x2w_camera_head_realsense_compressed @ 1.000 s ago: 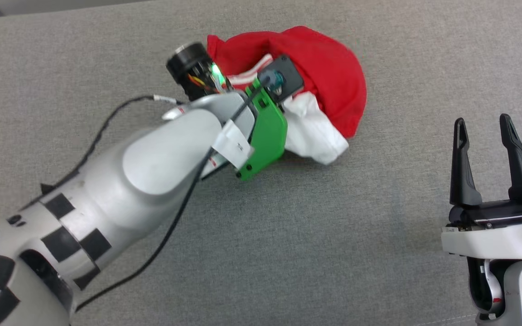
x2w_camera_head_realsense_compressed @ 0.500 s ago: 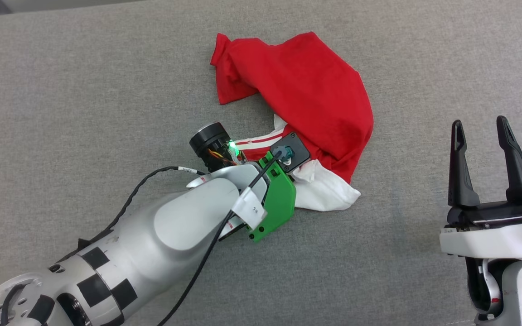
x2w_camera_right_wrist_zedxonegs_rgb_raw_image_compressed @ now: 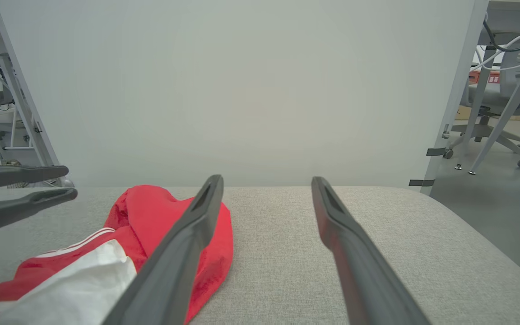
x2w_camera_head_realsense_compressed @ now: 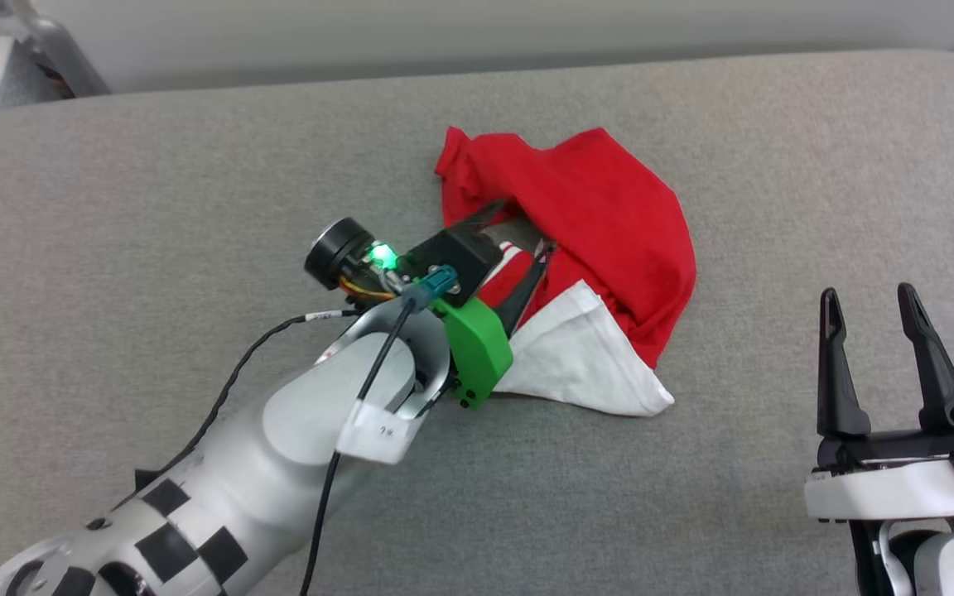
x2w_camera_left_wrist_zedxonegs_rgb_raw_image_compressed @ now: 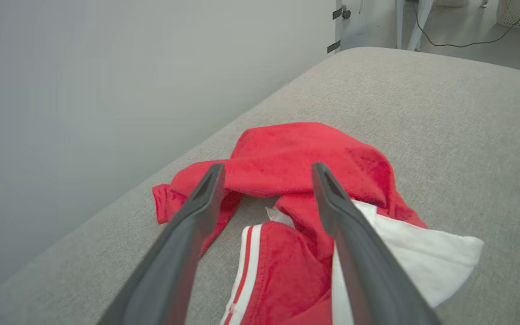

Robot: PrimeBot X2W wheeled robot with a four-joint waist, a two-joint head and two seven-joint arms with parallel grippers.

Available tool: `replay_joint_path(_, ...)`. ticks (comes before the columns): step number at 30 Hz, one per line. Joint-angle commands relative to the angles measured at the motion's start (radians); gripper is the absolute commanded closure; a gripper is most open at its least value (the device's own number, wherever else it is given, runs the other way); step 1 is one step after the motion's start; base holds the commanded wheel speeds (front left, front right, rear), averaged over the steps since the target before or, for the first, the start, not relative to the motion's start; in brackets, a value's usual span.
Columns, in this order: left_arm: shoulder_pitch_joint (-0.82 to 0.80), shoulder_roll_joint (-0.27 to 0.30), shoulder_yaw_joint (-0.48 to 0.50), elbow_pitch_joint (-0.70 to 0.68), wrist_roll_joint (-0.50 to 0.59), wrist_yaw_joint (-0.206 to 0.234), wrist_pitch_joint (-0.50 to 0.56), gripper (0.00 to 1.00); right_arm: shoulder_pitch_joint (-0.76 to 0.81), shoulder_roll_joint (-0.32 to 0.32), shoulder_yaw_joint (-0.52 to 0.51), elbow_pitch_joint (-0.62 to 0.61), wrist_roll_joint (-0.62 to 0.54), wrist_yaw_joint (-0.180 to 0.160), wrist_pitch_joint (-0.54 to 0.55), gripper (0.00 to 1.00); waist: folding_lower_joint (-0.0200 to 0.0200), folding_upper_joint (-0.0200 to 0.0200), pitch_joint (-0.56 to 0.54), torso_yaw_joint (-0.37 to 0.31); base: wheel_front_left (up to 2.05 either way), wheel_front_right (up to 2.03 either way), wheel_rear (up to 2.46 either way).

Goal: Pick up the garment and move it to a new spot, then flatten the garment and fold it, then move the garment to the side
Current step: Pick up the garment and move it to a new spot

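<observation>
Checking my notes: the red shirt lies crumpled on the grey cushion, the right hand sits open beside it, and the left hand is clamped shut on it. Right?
No: the left wrist view shows the left hand open, fingers spread over the shirt, gripping nothing. The rest is right.

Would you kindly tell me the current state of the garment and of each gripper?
garment: crumpled in a heap on the grey surface, not flattened, not folded, not held.
left gripper: open, empty, poised over the garment.
right gripper: open, empty, off to the garment's side.
</observation>
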State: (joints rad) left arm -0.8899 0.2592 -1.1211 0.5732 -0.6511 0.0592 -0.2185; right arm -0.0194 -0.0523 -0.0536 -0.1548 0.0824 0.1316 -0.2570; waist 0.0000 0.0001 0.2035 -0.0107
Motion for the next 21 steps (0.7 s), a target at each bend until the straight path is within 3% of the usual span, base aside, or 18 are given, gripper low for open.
replay_joint_path(1,0.035,0.015,0.015,-0.012,0.008,0.029,-0.018,0.00,0.013,0.002,0.001,0.004,-0.007,-0.001,-0.005,0.00,0.0000,-0.0001,-0.053,0.041,0.00,0.00,0.00)
replay_joint_path(6,0.138,0.065,0.127,-0.104,0.048,0.165,-0.042,0.00,0.039,0.002,0.000,0.014,-0.004,-0.001,-0.005,0.00,0.0000,-0.0001,-0.095,0.066,0.00,0.00,0.00)
replay_joint_path(11,0.315,0.104,0.310,-0.283,0.150,0.293,-0.043,0.00,0.068,0.002,-0.003,0.022,0.003,-0.001,-0.005,0.00,0.0000,-0.0001,-0.129,0.088,0.00,0.00,0.00)
replay_joint_path(16,0.486,0.115,0.474,-0.397,0.235,0.343,-0.043,0.00,0.089,0.002,0.000,0.032,0.004,-0.001,-0.005,0.00,0.0000,-0.0001,-0.147,0.103,0.00,0.00,0.00)
replay_joint_path(21,0.649,0.098,0.634,-0.492,0.306,0.317,-0.043,0.00,0.096,0.002,-0.002,0.041,0.009,-0.001,-0.005,0.00,0.0000,-0.0001,-0.158,0.111,0.00,0.00,0.00)
